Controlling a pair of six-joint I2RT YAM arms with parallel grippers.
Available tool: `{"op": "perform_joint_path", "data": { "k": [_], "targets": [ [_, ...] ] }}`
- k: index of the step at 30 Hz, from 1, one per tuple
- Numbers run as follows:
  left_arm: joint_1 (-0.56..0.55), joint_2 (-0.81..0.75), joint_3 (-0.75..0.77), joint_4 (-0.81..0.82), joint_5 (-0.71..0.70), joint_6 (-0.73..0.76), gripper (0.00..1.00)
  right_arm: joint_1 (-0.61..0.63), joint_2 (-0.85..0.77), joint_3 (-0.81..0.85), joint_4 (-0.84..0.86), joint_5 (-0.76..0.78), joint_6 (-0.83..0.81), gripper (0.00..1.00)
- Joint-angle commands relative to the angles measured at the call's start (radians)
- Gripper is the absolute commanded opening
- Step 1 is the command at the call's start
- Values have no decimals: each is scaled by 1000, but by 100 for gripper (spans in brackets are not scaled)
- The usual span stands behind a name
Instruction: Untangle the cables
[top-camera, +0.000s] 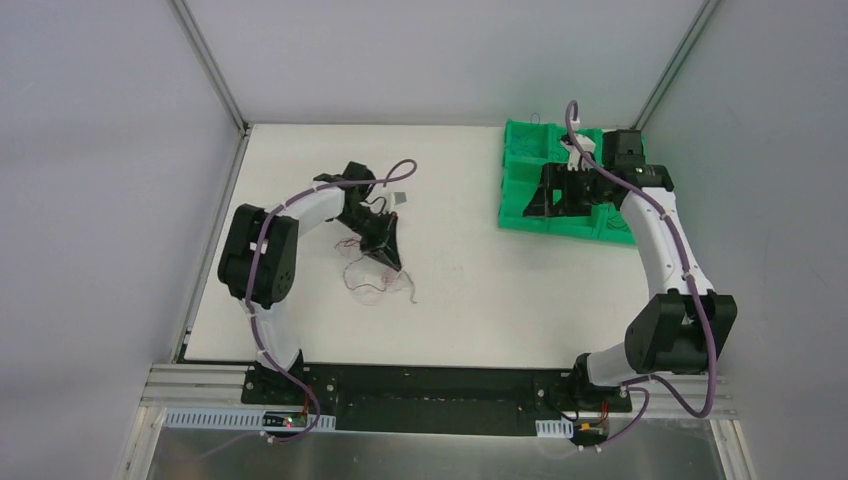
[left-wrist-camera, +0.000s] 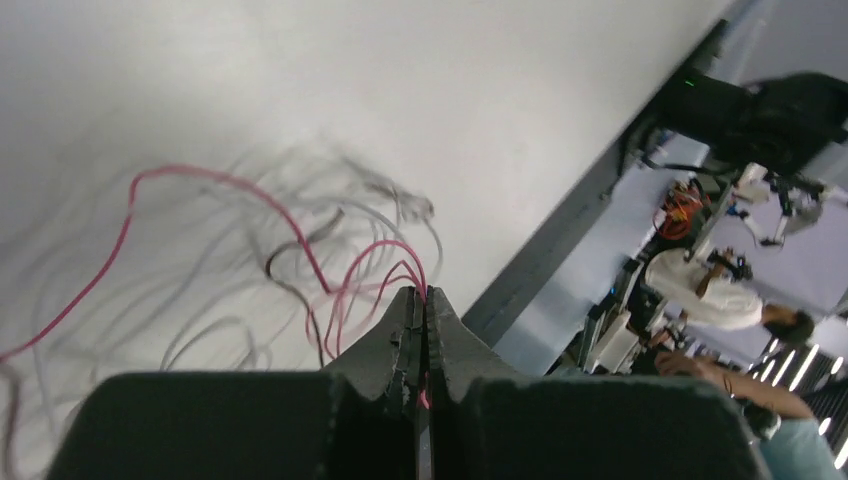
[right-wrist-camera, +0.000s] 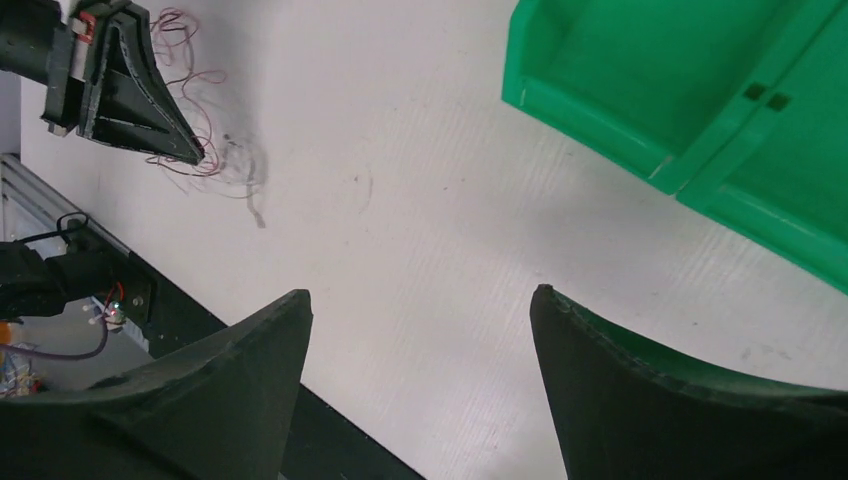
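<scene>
The cables (top-camera: 366, 280) lie in a loose tangle of thin red, dark and whitish strands on the white table, left of centre. My left gripper (top-camera: 390, 262) points down into the tangle. In the left wrist view it (left-wrist-camera: 424, 296) is shut, with a red cable (left-wrist-camera: 300, 245) pinched between its tips and other strands trailing off blurred. My right gripper (top-camera: 562, 196) hovers at the near edge of the green bins, far from the cables. Its jaws (right-wrist-camera: 420, 295) stand wide open with nothing between them. The right wrist view also shows the tangle (right-wrist-camera: 222, 160) under the left gripper's fingers (right-wrist-camera: 150, 110).
A block of green plastic bins (top-camera: 520, 150) sits at the back right of the table, and their walls (right-wrist-camera: 640, 90) fill the top right of the right wrist view. The table's black front rail (top-camera: 430, 385) runs between the arm bases.
</scene>
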Motion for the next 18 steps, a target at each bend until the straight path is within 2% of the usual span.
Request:
{"op": "perform_joint_path", "data": {
  "k": [1,3,4,6,7,8,11,14,18],
  "targets": [
    [-8,-109,61,64,228,-22,0,56,-49,-53,50,-54,54,81],
    [48,-165,12,78,287,-23,0,85,-53,-80,66,-53,58,80],
    [74,-193,-18,79,289,-21,5,99,-56,-93,79,-53,58,79],
    [133,-242,-78,78,273,-22,49,129,-59,-113,102,-52,59,79],
    [159,-255,-102,76,263,-27,59,146,-59,-120,112,-51,62,79],
    [186,-269,-126,73,257,-35,61,164,-56,-126,126,-49,63,78],
    [218,-284,-174,73,214,-51,59,230,-39,-144,165,-41,87,74],
    [217,-271,-194,90,189,-67,51,324,-15,-160,219,-28,115,69],
    [218,-238,-190,146,178,-107,45,438,26,-181,349,7,133,63]
  ]
}}
